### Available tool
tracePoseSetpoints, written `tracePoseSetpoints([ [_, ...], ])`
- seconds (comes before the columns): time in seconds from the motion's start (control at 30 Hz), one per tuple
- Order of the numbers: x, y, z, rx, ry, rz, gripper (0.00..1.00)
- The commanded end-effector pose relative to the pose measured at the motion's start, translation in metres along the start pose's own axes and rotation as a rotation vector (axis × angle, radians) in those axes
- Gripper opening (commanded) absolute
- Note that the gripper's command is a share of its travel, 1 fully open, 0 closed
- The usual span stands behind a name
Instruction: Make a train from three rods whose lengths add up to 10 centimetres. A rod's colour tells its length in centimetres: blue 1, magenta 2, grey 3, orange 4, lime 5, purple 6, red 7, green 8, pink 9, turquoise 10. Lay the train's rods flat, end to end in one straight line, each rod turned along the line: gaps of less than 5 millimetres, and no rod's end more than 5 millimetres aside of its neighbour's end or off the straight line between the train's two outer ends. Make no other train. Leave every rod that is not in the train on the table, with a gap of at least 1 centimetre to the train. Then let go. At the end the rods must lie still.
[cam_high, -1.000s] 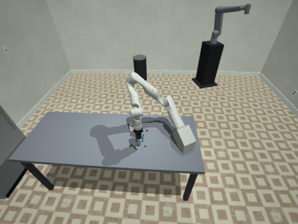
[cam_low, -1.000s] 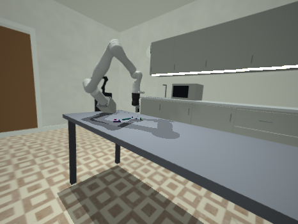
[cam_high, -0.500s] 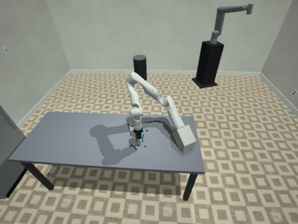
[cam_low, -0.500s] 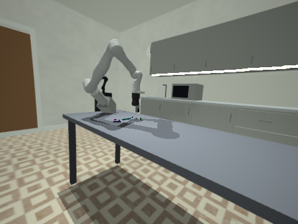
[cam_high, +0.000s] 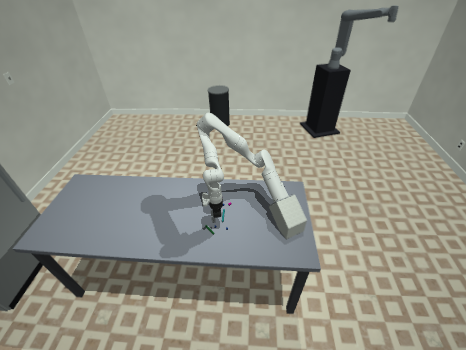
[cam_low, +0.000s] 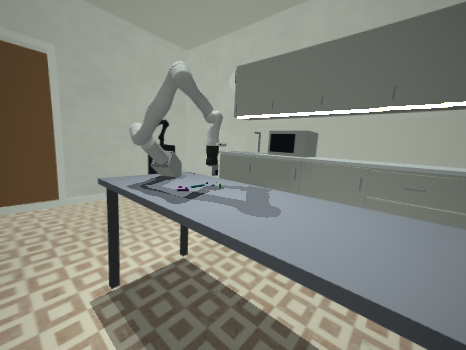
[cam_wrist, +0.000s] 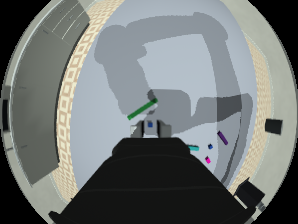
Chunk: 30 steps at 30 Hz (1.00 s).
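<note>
On the bench (cam_high: 100, 220): 1 green rod (cam_wrist: 143, 108), 1 turquoise rod (cam_wrist: 193, 147), 1 purple rod (cam_wrist: 222, 137), 1 magenta rod (cam_wrist: 208, 160), 3 blue rods (cam_wrist: 150, 123) (cam_wrist: 210, 147). Total 7 rods, 1 arm (cam_high: 235, 142).
</note>
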<state>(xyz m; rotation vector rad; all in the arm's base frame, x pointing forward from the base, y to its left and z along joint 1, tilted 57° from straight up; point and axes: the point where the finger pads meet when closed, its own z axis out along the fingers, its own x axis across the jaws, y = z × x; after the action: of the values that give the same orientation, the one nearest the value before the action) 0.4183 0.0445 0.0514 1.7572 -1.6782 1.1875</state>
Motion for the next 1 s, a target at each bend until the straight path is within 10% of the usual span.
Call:
tracePoseSetpoints([
  [0.0,0.0,0.0,0.001,0.0,0.0,-0.001,0.54],
  [0.97,0.0,-0.001,0.035,0.0,0.0,-0.001,0.54],
])
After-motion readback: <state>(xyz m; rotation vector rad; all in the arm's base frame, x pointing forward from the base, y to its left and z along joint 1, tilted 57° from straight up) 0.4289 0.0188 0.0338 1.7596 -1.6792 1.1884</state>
